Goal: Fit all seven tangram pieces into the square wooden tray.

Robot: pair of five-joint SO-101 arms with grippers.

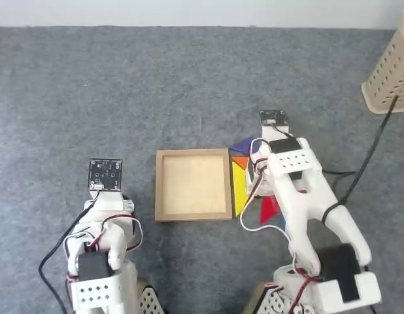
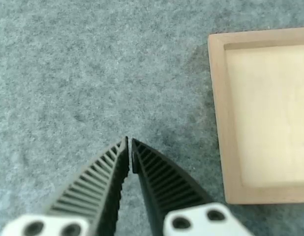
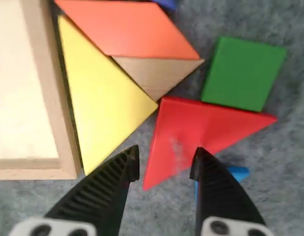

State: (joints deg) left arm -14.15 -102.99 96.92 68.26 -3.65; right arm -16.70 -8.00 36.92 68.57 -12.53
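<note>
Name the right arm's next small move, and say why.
Probably lower the right gripper and close on the red triangle: its open jaws hang over that piece's corner, and the wooden tray holds no pieces.

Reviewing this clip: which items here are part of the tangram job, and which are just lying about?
Job:
wooden tray
yellow triangle
orange parallelogram
plain wood triangle
green square
red triangle
dark blue piece
light blue piece

Lying about:
perforated beige bin
black cable
</note>
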